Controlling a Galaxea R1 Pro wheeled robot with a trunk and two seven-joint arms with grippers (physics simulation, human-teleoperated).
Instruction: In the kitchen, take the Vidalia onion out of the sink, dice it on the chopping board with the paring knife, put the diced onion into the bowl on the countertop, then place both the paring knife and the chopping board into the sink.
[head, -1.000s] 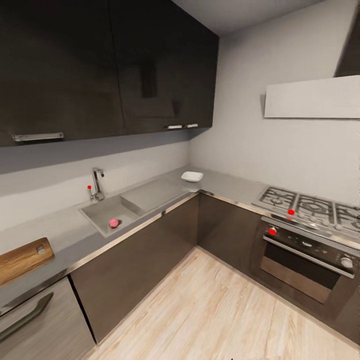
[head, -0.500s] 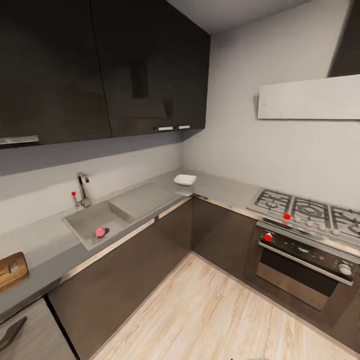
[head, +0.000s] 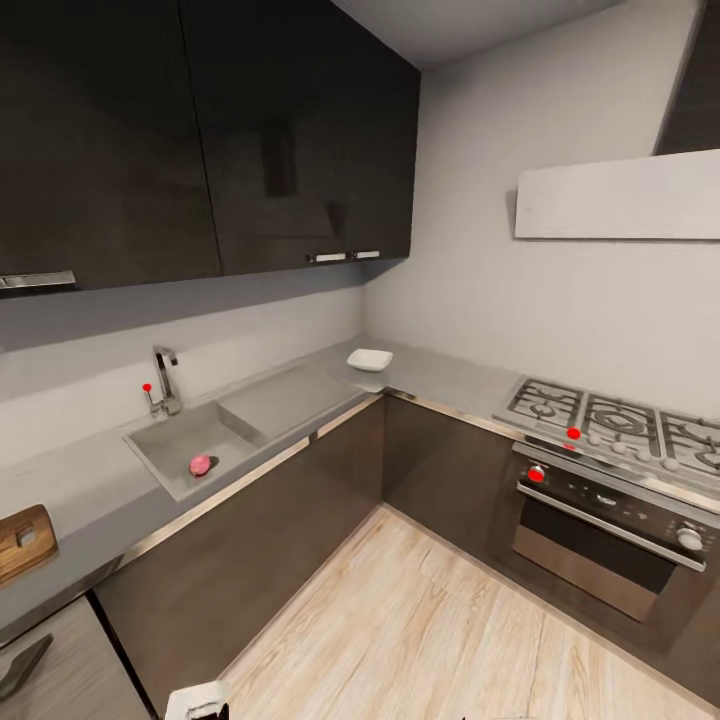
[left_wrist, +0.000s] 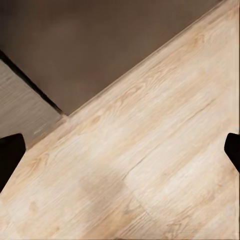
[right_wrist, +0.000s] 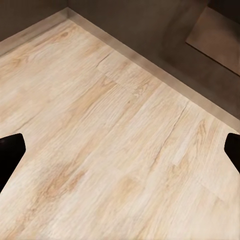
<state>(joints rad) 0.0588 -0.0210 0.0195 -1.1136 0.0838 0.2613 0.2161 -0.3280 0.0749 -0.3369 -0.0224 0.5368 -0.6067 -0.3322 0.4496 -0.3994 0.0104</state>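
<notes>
**Op:** Head view, left of centre: small pink Vidalia onion (head: 200, 465) lies on the floor of the grey recessed sink (head: 160, 440), near its front wall. Chrome faucet (head: 165, 375) stands behind the basin.

**Obs:** Board and bowl?

**Op:** Brown wooden chopping board (head: 22, 540) sits at the far left edge of the frame on the grey countertop (head: 90, 490), cut off by the edge. Shallow white bowl (head: 369, 359) rests at the counter's corner, mid-frame, well apart from the sink.

**Obs:** I can't make out the knife. Grippers?

**Op:** Left gripper (left_wrist: 120, 155): I see dark fingertips at opposite edges of its wrist view, spread wide, nothing between them, pale wood-plank floor (left_wrist: 150, 165) beneath. Right gripper (right_wrist: 120, 155): same, spread wide over floor, holding nothing.

**Obs:** Right of frame?

**Op:** Steel gas stove (head: 610, 420) with oven below.
</notes>
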